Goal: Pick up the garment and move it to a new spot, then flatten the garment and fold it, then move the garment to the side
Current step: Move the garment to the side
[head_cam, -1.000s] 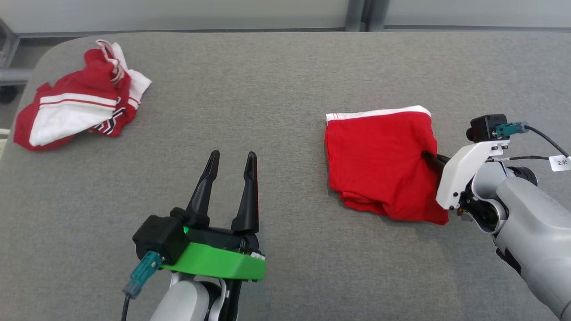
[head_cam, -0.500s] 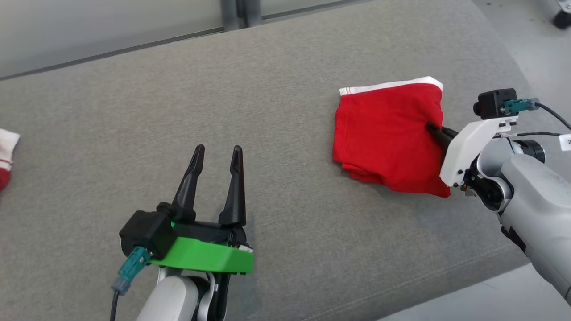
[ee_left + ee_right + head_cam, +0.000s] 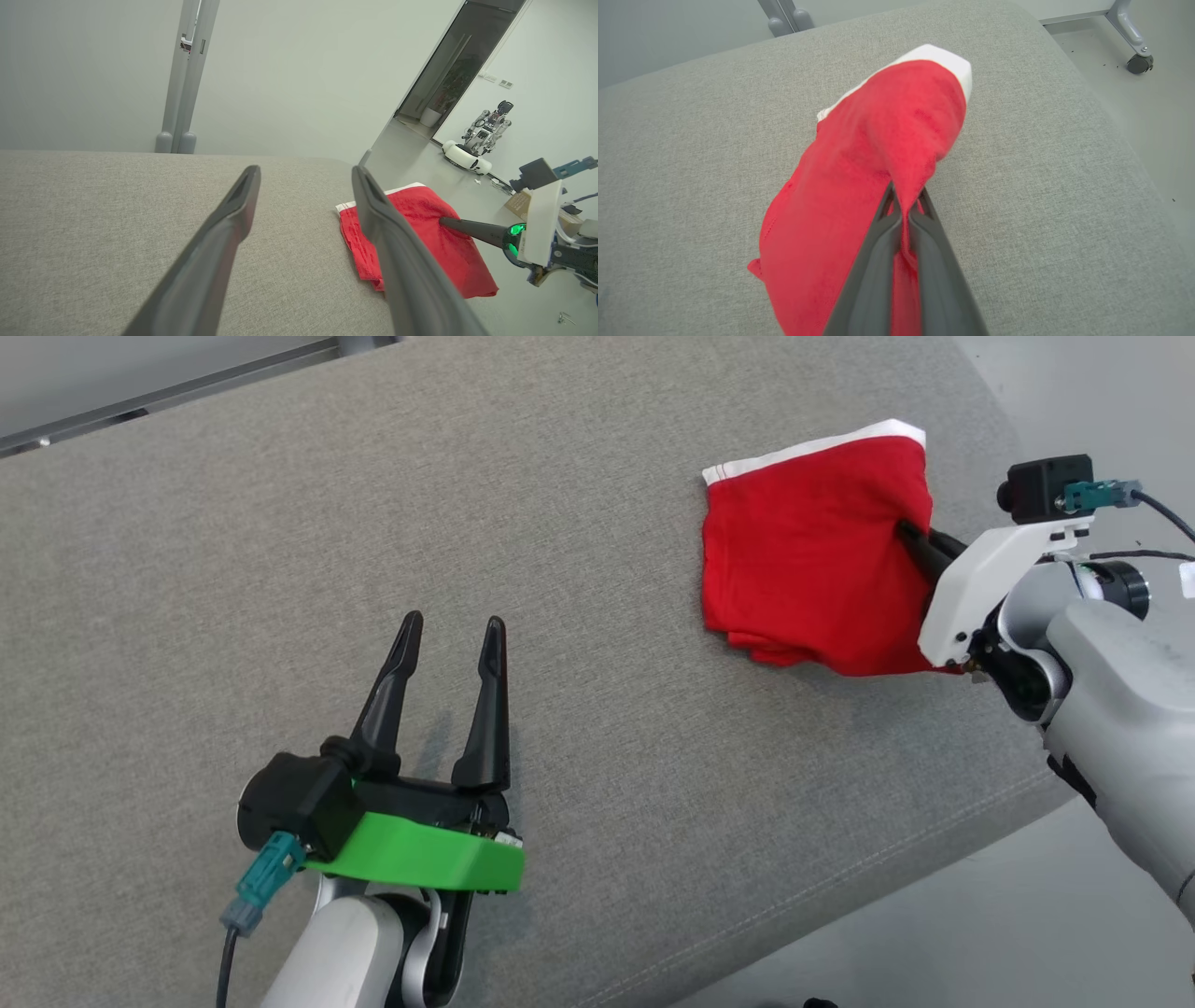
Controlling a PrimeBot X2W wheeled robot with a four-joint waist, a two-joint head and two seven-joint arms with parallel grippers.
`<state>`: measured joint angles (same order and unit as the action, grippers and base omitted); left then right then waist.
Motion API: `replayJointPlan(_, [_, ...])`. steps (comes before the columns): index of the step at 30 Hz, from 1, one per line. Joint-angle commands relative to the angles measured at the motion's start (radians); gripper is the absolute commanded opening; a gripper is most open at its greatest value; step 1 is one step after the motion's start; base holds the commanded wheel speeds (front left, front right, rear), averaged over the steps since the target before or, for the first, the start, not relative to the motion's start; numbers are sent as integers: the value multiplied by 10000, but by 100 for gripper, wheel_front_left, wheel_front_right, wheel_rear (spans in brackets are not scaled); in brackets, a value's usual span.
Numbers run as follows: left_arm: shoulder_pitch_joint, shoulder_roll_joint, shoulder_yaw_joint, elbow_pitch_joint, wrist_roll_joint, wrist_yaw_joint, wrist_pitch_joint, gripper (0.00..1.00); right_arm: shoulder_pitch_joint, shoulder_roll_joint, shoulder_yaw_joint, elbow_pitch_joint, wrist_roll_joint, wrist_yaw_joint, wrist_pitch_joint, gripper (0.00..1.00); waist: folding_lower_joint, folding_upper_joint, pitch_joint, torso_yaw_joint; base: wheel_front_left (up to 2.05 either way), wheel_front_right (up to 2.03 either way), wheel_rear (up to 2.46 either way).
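Item one, nearest, at 7 o'clock in the head view: left gripper [image 3: 453, 621], fingers spread wide and holding nothing, poised over the bare grey padded surface [image 3: 579, 504]. Item two, at 3 o'clock: right gripper [image 3: 907, 530], fingers pressed together and pinching the right-hand edge of the garment [image 3: 803, 560], which is tented up slightly at the bite. Item three, at 2 o'clock: the garment itself, red with a white band along its far edge, folded into a rough rectangle and lying close to the surface's right border, well apart from the left gripper. Handling, by judgement: light, soft and limp. Hoisted by one point, the layers would likely sag and fall open, and the woven cover may drag at the underside. The better hold takes every layer at the folded edge, carried low. Item four, farthest: pale floor and a caster wheel [image 3: 1139, 63].
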<state>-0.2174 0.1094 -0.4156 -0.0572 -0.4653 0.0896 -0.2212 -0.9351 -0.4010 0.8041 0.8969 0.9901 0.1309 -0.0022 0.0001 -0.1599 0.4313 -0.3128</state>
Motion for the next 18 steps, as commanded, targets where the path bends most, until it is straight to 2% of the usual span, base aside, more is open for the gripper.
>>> replayJointPlan(1, [-151, 64, -30, -86, 83, 23, 34, 100, -267, -168, 106, 140, -101, -3, -150, 0, -1, -1, 209, 384, 0, 0, 0])
replayJointPlan(10, [-418, 203, -115, -549, 231, 116, 205, 100, -1115, -831, 198, 1225, -274, -3, -1015, 0, -1, -1, 773, 1132, 0, 0, 0])
replayJointPlan(18, [-595, 444, -39, -1148, 435, 275, 449, 100, -1817, -1349, 290, 2155, -607, -3, -1701, 0, -1, -1, 1598, 1357, 0, 0, 0])
